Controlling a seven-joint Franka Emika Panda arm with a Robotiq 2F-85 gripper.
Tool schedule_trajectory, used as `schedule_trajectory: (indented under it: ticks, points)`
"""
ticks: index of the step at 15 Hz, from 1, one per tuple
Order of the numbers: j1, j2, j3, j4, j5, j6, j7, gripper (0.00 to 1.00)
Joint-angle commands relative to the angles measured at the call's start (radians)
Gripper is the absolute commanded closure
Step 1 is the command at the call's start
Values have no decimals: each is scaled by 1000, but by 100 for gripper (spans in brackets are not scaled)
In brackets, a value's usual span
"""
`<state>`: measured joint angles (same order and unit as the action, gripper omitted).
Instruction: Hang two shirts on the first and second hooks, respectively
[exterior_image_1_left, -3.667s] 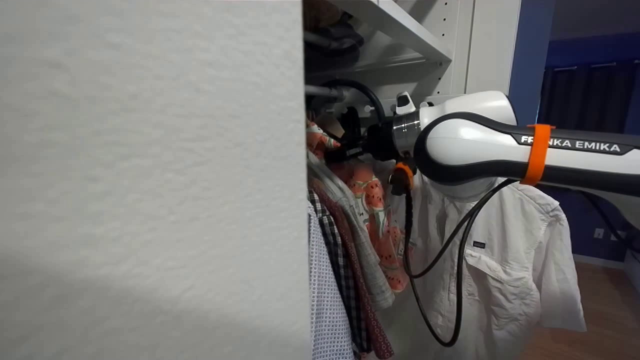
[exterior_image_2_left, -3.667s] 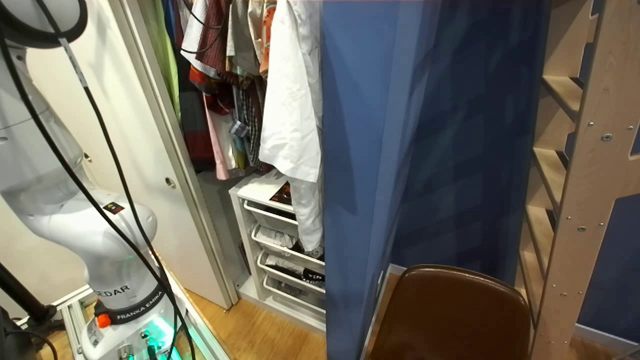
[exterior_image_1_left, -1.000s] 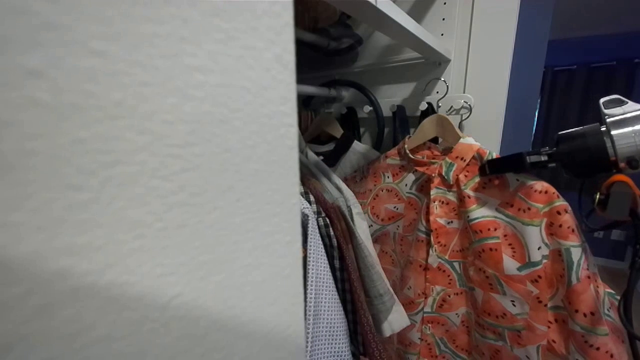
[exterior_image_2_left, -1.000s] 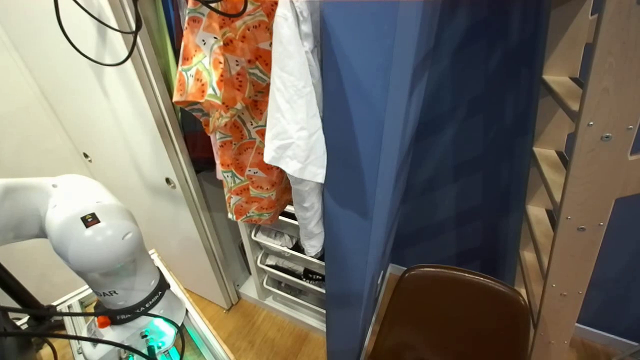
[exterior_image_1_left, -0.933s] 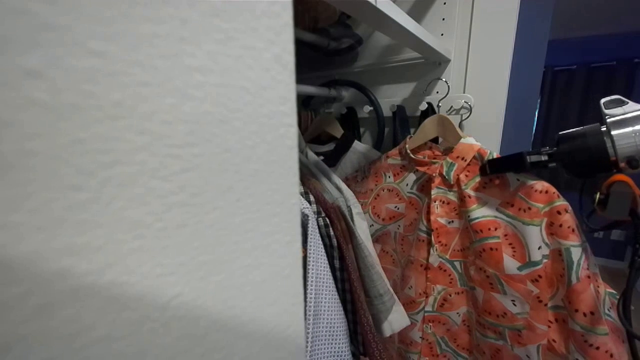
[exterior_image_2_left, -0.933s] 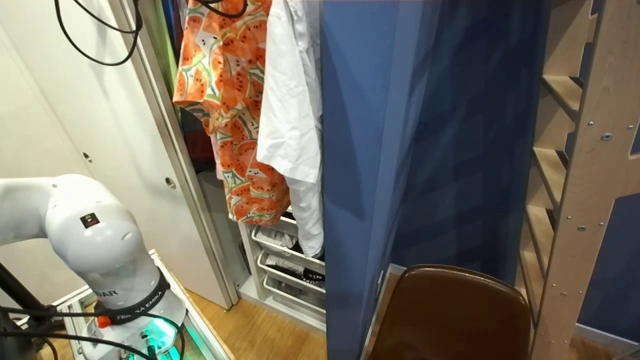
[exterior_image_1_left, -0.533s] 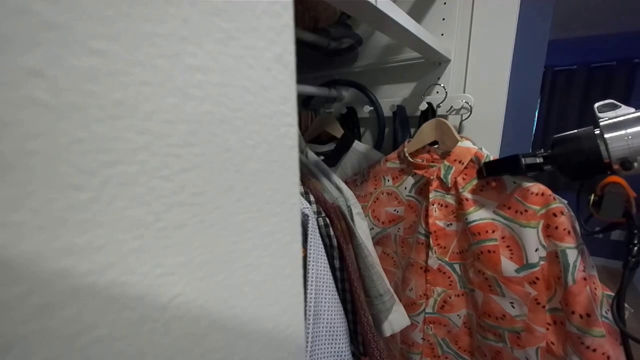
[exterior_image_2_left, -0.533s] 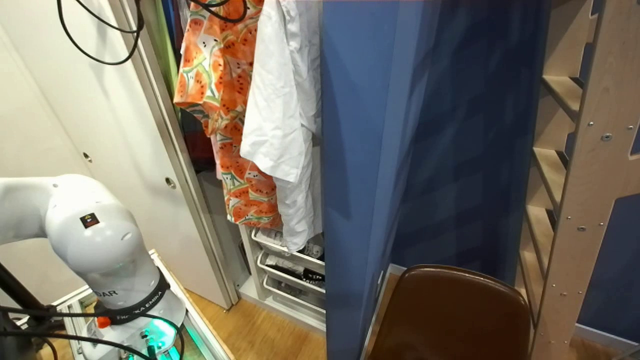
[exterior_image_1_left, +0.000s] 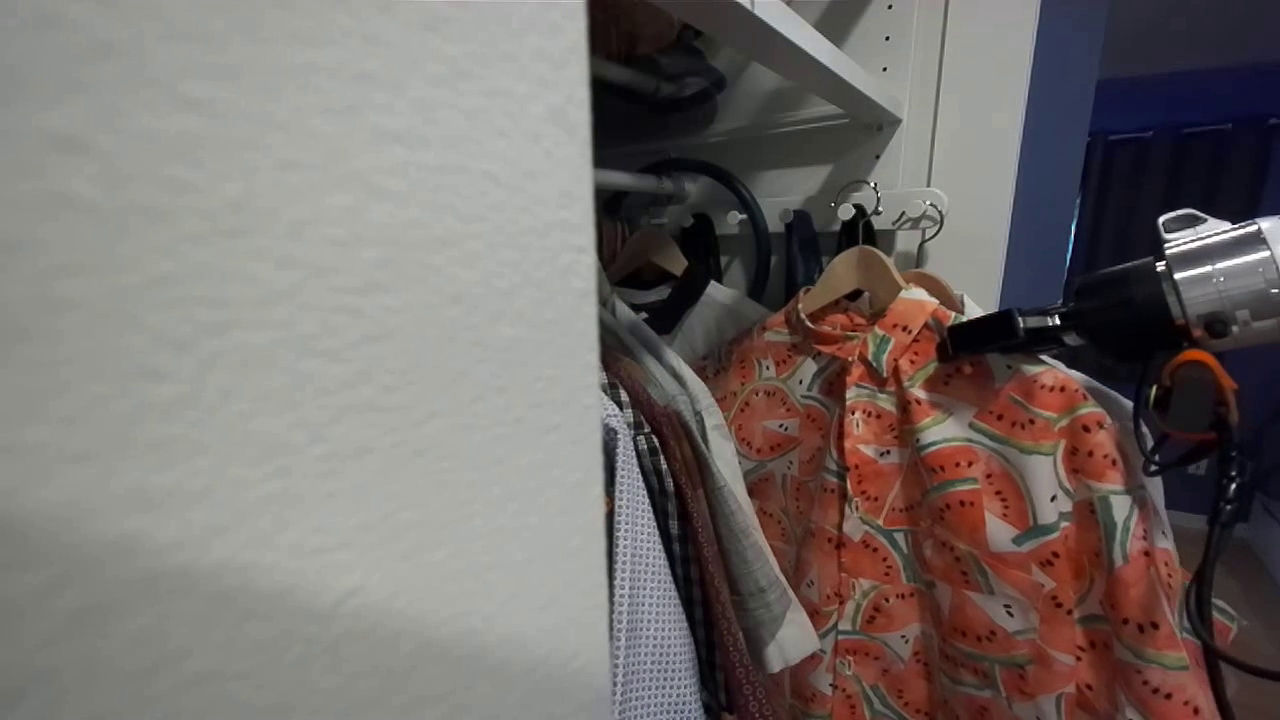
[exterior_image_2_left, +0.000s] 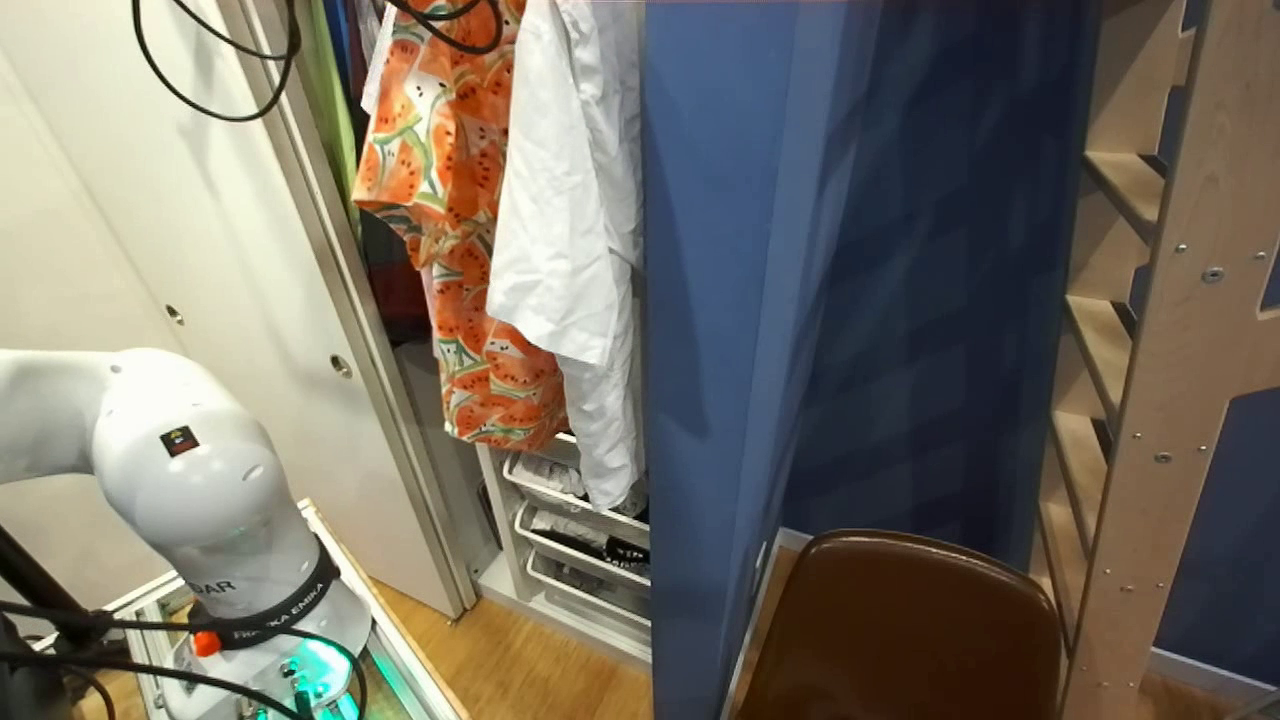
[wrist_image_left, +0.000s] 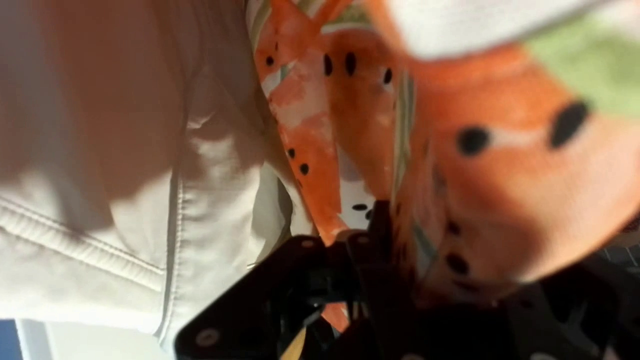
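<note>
Your gripper (exterior_image_1_left: 955, 340) is clamped on the print shirt (exterior_image_1_left: 930, 490), pinching the shoulder just beside the collar. That spot likely suits the job: it leaves the black fingers off the hanger (exterior_image_1_left: 862, 263), so the wire loop (exterior_image_1_left: 878, 195) is free to meet a hook. The price, probably, is that soft fabric lets the hanger swivel under you. In an exterior view the loop is right at the inner hook (exterior_image_1_left: 846, 211) and seems to ring it, but you can't tell whether it bears any weight. Your white shirt (exterior_image_2_left: 560, 200) hangs just behind the print shirt, seemingly from the end hook (exterior_image_1_left: 919, 209), so 1 of 2 shirts looks placed. A dark cloth (exterior_image_1_left: 850, 233) seems to share the inner hook, which may leave the loop less room. Next, you likely want to lower until the hook takes the load, then let go; releasing sooner could drop the shirt.
</note>
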<state>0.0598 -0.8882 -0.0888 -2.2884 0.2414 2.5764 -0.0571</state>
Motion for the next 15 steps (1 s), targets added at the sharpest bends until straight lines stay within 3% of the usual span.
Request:
schedule_trajectory:
  ticks: [1,9,10,12,15]
  points:
    - [0,53,-6,74,-4,-15,46,98]
    - [-31,84,3,118,-26,-127,60,98]
    - [-43,76,8,119,-35,-149,62,67]
    - [-62,55,14,125,-47,-189,66,61]
    - [-93,-1,31,141,-85,-238,63,39]
